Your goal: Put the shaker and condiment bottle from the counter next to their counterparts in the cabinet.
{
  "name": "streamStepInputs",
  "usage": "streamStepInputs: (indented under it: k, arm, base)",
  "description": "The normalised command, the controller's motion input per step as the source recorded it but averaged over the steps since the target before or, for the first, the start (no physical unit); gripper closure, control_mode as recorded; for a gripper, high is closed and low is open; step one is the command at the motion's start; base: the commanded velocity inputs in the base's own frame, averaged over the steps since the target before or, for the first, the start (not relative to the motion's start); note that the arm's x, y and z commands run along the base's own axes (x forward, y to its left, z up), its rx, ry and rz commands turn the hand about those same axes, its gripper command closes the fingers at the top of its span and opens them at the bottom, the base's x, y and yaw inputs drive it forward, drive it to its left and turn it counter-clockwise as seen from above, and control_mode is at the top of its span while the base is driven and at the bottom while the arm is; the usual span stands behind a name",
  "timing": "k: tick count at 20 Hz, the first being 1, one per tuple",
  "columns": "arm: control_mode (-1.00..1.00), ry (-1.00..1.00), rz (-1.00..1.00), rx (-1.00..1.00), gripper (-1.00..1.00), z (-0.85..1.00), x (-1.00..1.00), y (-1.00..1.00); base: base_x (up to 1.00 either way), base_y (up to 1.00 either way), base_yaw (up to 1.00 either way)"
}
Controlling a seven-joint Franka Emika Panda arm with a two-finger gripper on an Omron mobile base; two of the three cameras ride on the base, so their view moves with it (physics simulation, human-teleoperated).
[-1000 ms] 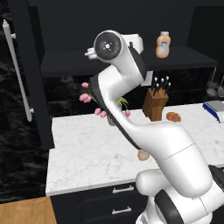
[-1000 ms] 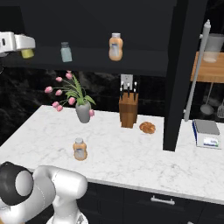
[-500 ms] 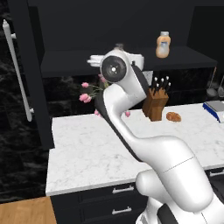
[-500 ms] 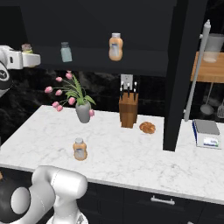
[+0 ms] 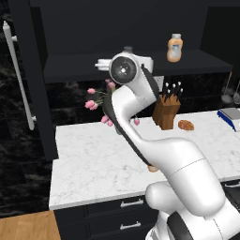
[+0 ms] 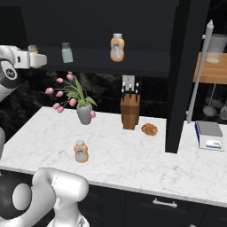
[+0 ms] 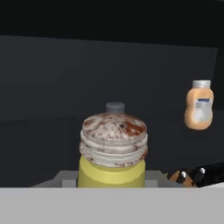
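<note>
Shaker (image 7: pixel 113 151) has moved nearer pale shaker (image 6: pixel 67 52), bottle (image 6: pixel 117 47) beyond.

arm shell (image 5: pixel 180 159): glossy white, smooth rounded segments, thick at the bottom and slimmer toward the top
joint seams (image 5: pixel 132 140): dark grey to black bands between the white segments, one long dark strip running along the forearm's edge
round joint cap (image 5: pixel 123 68): dark grey disc with a lighter ring and a small pale centre, set in the white housing at the upper end of the arm
lower joint (image 6: pixel 17 199): black rounded disc with a grey circular hub, beside a fat white elbow-shaped link (image 6: pixel 62 188)
hand housing (image 6: pixel 30 59): white, boxy, with squared edges
markings: no lettering or cables can be made out
</note>
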Motion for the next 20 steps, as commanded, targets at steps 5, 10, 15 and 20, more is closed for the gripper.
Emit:
streamStepInputs:
  k: [5, 10, 15, 20]
  arm:
    - [-1.0, 0.08, -0.05, 0.0, 1.0, 0.0, 0.4, 0.07]
    - [-1.0, 0.0, -0.08, -0.02, 1.0, 0.0, 0.32, 0.17]
    - [-1.0, 0.0, -0.05, -0.03, 1.0, 0.0, 0.4, 0.03]
    - [-1.0, 0.0, -0.01, 0.0, 1.0, 0.0, 0.36, -0.03]
  base:
    - [0.0, 0.0, 0.0]
    - [0.0, 0.0, 0.0]
    - [0.0, 0.0, 0.0]
    - [0.0, 0.0, 0.0]
